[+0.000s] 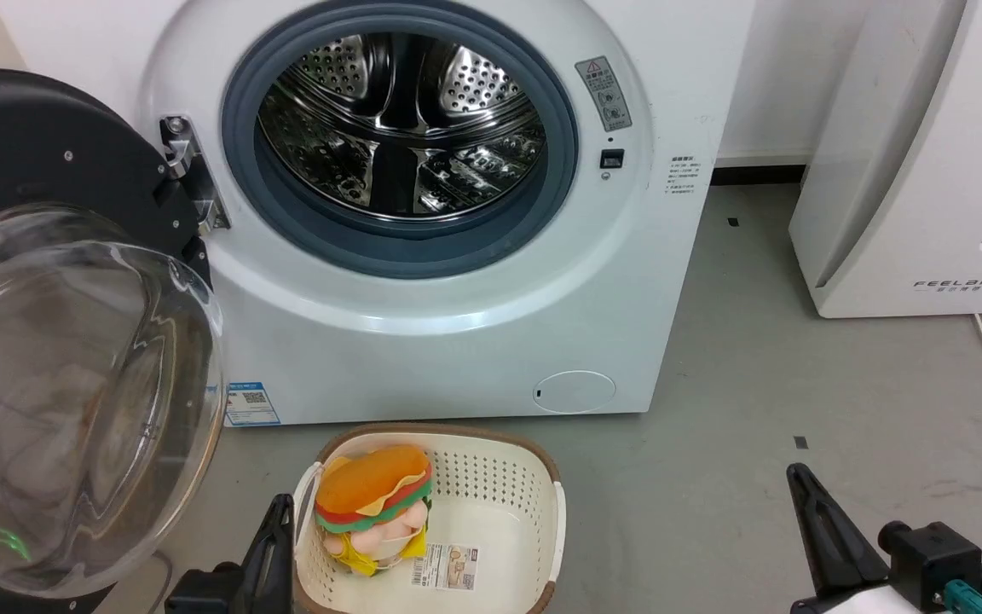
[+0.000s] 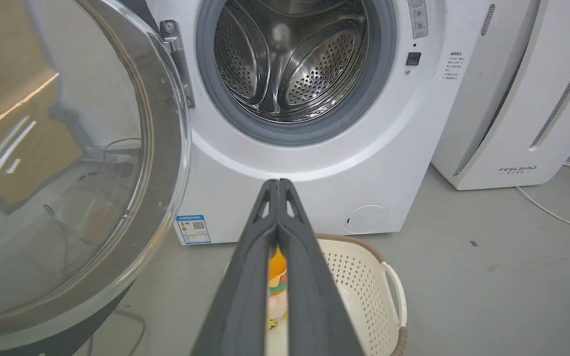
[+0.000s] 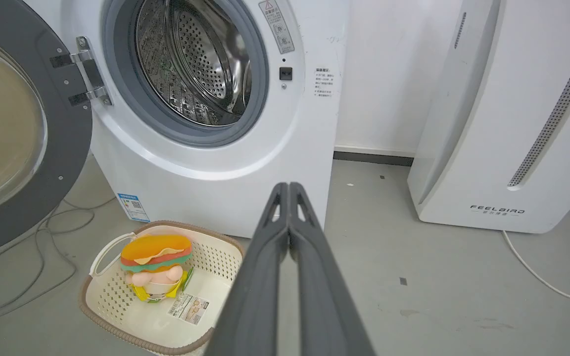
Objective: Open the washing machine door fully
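Observation:
The washing machine door (image 1: 39,170), a black disc with a clear domed glass bowl (image 1: 73,401), stands swung wide to the left of the washer on its hinge (image 1: 188,170). The steel drum (image 1: 401,124) lies exposed. The door also shows in the left wrist view (image 2: 67,163) and the right wrist view (image 3: 18,133). My left gripper (image 2: 278,184) is shut with nothing in it, low beside the basket and right of the door, apart from it. My right gripper (image 3: 289,187) is shut and empty, over the floor right of the basket.
A cream perforated basket (image 1: 508,477) with a burger-shaped plush toy (image 1: 376,499) sits on the floor in front of the washer. A white appliance (image 1: 917,153) stands at the right, with a white cable (image 3: 537,274) trailing on the grey floor. Dark cables (image 3: 32,247) lie under the door.

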Motion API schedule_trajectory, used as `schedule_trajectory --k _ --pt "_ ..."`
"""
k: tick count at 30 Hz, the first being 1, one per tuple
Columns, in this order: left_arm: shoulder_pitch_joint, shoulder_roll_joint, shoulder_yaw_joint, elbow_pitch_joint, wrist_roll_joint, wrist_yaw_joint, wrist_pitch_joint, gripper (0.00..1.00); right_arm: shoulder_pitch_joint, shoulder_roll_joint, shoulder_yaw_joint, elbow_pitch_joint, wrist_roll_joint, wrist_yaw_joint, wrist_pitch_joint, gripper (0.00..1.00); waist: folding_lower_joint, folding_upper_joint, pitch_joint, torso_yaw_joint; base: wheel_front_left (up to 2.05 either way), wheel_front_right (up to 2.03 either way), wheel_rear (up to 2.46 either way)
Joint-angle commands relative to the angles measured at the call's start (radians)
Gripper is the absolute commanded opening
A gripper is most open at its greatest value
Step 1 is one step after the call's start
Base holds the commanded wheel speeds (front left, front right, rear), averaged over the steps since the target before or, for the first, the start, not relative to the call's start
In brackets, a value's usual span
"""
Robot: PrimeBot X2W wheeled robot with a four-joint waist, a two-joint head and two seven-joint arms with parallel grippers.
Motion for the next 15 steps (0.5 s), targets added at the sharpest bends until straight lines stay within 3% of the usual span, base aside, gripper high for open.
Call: schedule_trajectory --k 1,15 --pt "-0.018 -0.004 0.007 -0.004 0.013 -0.003 0.004 0.0 -0.019 0.001 -0.001 0.004 -0.008 0.0 0.003 0.0 0.0 0.0 0.0 0.0 0.0 0.0 0.0" --pt "-0.037 -0.017 0.025 -0.009 0.034 -0.016 0.032 0.0 -0.034 0.001 -0.002 0.009 -0.015 0.0 0.014 0.0 0.0 0.0 0.003 0.003 0.0 0.0 0.0"
